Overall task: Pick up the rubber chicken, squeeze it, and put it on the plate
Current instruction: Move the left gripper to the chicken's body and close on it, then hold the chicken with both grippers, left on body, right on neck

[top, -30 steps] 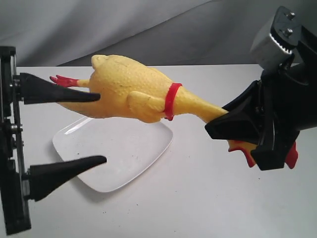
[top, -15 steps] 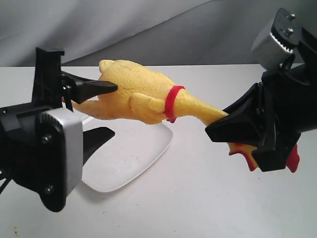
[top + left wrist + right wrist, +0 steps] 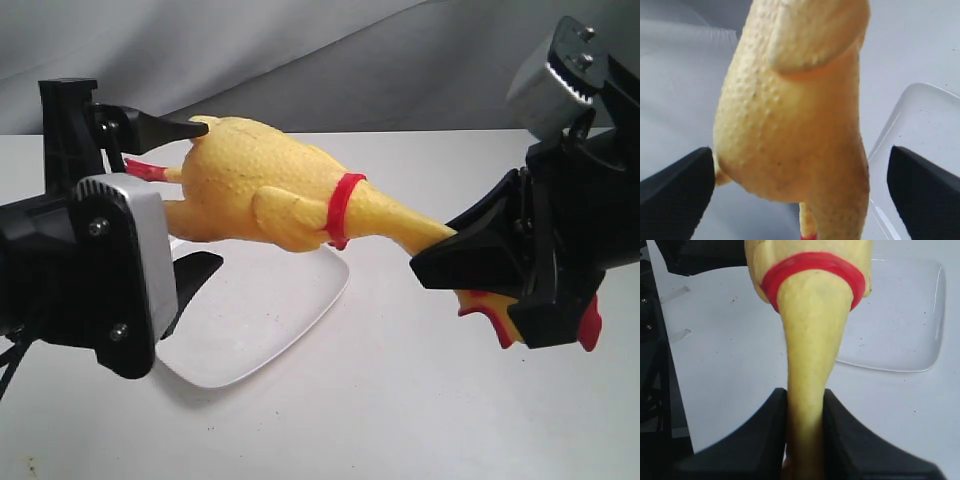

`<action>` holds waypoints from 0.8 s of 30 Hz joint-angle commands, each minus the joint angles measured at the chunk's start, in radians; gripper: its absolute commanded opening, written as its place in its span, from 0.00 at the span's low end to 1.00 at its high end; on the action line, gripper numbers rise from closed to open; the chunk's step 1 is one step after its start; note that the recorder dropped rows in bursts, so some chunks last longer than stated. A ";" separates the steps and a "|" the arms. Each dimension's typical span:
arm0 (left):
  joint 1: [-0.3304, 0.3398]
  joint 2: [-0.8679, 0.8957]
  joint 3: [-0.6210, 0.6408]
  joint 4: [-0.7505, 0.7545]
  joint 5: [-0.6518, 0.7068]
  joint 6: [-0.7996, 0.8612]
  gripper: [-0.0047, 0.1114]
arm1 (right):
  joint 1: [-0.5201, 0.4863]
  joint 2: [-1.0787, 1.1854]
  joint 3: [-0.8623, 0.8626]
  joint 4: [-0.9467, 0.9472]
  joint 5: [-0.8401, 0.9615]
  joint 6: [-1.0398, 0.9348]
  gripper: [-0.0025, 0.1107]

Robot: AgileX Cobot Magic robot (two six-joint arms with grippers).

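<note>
Hanging lengthwise in the air, the rubber chicken [image 3: 270, 190] lies nearly level. Its fat body is above the far half of the plate [image 3: 290, 320], and its neck and head reach out past the plate's edge.

The toy looks light, hollow and soft. The neck narrows where it is pinched, so the skin probably yields easily and springs back. Its pimpled rubber surface should grip well rather than slip. The thin neck is fine for carrying but gives little to squeeze. The broad body is the better place to take hold, pressed flank to flank, where the most air is likely trapped.

The right gripper [image 3: 804, 399] is closed tight on the neck, just beyond the red band, and bears the toy's whole weight.

The left gripper [image 3: 800, 192] is spread wide, with one finger on each side of the rump end of the body, above the plate. One finger is just beside the skin, though the pictures do not settle whether it touches. The other is well apart from it.

With only one end held, I judge a side squeeze may swing or bend the body, so closing evenly matters.

The plate rests flat on the pale worktop [image 3: 420, 400], directly below the toy.
</note>
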 commanded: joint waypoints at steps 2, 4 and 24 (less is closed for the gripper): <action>-0.007 0.004 -0.002 -0.008 -0.063 0.065 0.80 | 0.001 -0.008 0.000 0.040 0.010 -0.003 0.02; -0.007 0.004 -0.011 -0.008 -0.082 0.085 0.80 | 0.001 -0.008 0.000 0.050 0.017 -0.003 0.02; -0.007 0.083 -0.072 -0.008 -0.007 0.086 0.04 | 0.001 -0.008 0.000 0.058 0.017 -0.026 0.02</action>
